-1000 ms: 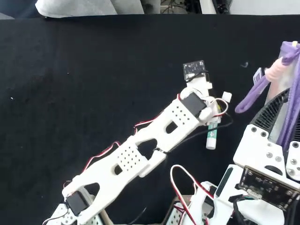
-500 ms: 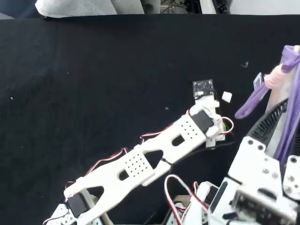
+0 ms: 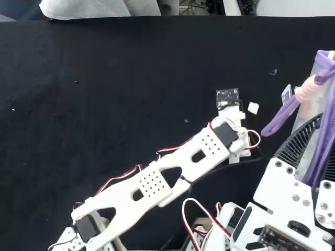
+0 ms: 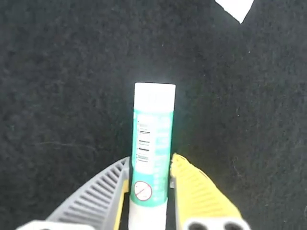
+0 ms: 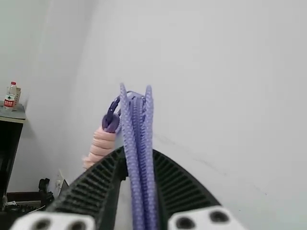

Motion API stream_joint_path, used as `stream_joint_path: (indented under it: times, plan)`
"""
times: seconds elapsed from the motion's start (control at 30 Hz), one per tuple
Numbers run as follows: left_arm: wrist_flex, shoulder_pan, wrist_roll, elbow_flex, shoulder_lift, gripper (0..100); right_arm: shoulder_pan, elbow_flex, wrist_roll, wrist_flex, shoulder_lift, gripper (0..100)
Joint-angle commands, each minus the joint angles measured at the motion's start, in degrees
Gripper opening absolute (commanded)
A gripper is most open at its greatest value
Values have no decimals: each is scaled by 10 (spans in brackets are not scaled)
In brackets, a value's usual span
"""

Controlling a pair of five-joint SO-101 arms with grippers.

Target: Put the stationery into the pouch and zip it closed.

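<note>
A glue stick (image 4: 152,143) with a teal label and white cap sits between the grey and yellow fingers of my left gripper (image 4: 150,160), which is shut on it just above the black table. In the high view the left gripper (image 3: 235,144) is at centre right, and the wrist covers most of the stick. My right gripper (image 5: 138,152) is shut on the edge of the purple pouch (image 5: 136,124) and holds it up in the air. The pouch (image 3: 320,99), with its purple strap (image 3: 280,112) and pink coil charm (image 3: 308,83), hangs at the far right.
A small white piece (image 3: 253,108) lies on the black table (image 3: 104,78) just beyond the left gripper, seen again as a white piece (image 4: 235,7) in the left wrist view. The right arm's gripper and wrist fill the near right corner.
The left arm has moved down and slightly nearer and closed on the glue stick, which now hides under its wrist. The right arm with the pouch has shifted slightly.
</note>
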Motion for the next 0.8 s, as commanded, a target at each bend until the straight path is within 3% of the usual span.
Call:
stream_joint_path:
  times: [0.0,0.27,0.53,0.67,0.77]
  plan:
    - [-2,-27,-7,-24,-11,56,2,-14,-3,1,-2,11]
    - [0,-97,-4,-28,-25,50,2,11,-3,-3,0,11]
    - [29,-159,-6,-26,-156,52,2,38,-4,-4,-5,11]
    - [28,-204,-12,-27,-210,55,-55,40,-25,1,-4,11]
    - [24,-239,-72,-27,-273,55,-120,54,-25,1,-5,11]
